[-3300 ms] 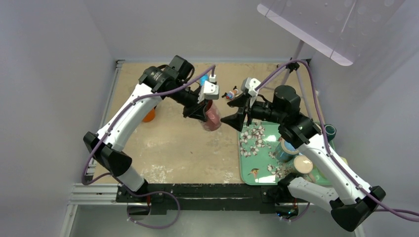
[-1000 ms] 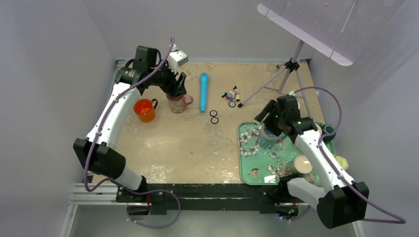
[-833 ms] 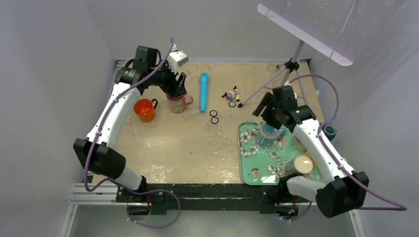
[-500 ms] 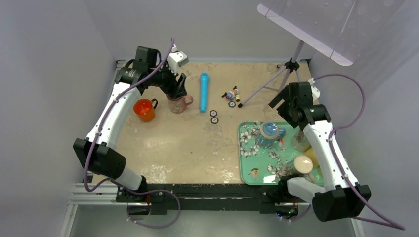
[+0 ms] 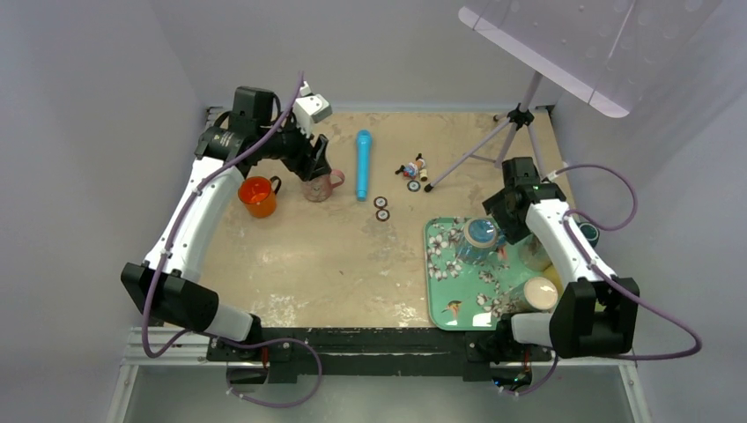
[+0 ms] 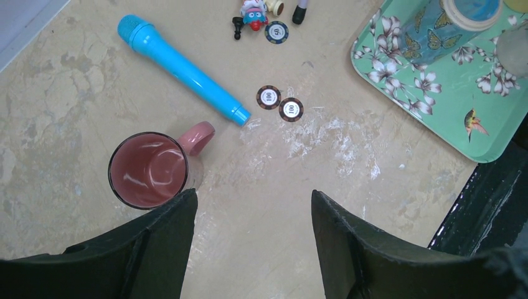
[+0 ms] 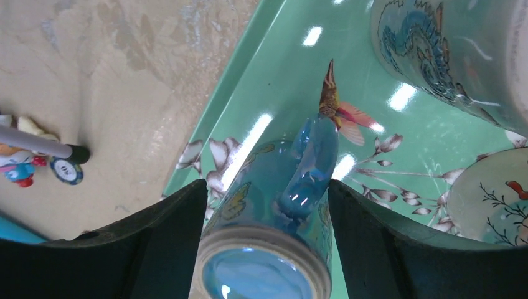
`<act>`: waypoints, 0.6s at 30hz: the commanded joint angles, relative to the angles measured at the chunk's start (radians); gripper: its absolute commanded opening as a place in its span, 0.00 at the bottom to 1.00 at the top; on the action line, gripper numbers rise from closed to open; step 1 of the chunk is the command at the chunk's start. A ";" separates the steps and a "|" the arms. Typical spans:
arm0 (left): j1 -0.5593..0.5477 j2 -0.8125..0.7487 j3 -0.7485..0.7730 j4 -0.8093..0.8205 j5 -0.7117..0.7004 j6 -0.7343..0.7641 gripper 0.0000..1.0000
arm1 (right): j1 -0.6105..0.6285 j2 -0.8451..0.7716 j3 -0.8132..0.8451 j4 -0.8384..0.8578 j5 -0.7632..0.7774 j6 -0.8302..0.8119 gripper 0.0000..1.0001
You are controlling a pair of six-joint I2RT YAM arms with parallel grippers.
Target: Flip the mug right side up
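Note:
A blue butterfly mug (image 5: pixel 480 240) stands upside down on the green flowered tray (image 5: pixel 449 273), its base facing up. My right gripper (image 5: pixel 496 224) reaches over it from the back right. In the right wrist view the fingers straddle the blue mug (image 7: pixel 274 205), one beside its handle, and the right gripper (image 7: pixel 268 184) is closing but not yet shut on it. A pink mug (image 5: pixel 319 185) stands upright on the table at the back left. My left gripper (image 5: pixel 314 160) hovers just above and beside it. In the left wrist view the left gripper (image 6: pixel 252 205) is open and empty, with the pink mug (image 6: pixel 148 169) to its left.
An orange mug (image 5: pixel 256 196) stands left of the pink one. A blue toy microphone (image 5: pixel 362 165), three poker chips (image 5: pixel 381 208), a small figurine (image 5: pixel 410 169) and a tripod (image 5: pixel 493 145) sit at the back. More cups (image 5: pixel 539 295) crowd the tray's right side.
My right arm moved down and right to the blue mug and is now closing on it. My left gripper moved left and toward the back, and has opened.

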State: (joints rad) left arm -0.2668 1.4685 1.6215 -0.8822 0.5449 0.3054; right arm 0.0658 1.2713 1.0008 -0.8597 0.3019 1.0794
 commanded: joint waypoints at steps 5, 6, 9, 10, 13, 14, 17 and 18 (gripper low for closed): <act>0.000 -0.040 -0.015 0.022 0.004 -0.002 0.71 | -0.007 0.063 -0.092 0.127 -0.010 0.043 0.72; 0.000 -0.042 -0.016 0.021 0.004 -0.002 0.71 | -0.006 0.084 -0.098 0.142 -0.021 0.038 0.71; 0.000 -0.046 -0.014 0.018 0.006 -0.002 0.71 | -0.007 0.125 -0.101 0.180 -0.035 0.003 0.64; 0.000 -0.049 -0.013 0.014 0.007 -0.001 0.71 | -0.007 0.117 -0.108 0.201 -0.033 -0.012 0.58; 0.000 -0.055 -0.009 0.002 0.012 0.003 0.71 | -0.007 0.057 -0.137 0.251 -0.038 -0.043 0.26; 0.000 -0.056 -0.008 -0.002 0.016 0.004 0.71 | -0.007 0.036 -0.145 0.272 -0.040 -0.059 0.10; 0.001 -0.065 -0.004 -0.006 0.032 0.005 0.71 | -0.006 -0.015 -0.171 0.326 -0.074 -0.136 0.00; 0.000 -0.066 -0.002 -0.011 0.045 0.004 0.71 | -0.004 -0.025 -0.179 0.345 -0.105 -0.166 0.00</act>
State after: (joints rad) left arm -0.2668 1.4479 1.6077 -0.8890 0.5461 0.3061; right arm 0.0597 1.2945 0.8513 -0.6434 0.2436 1.0153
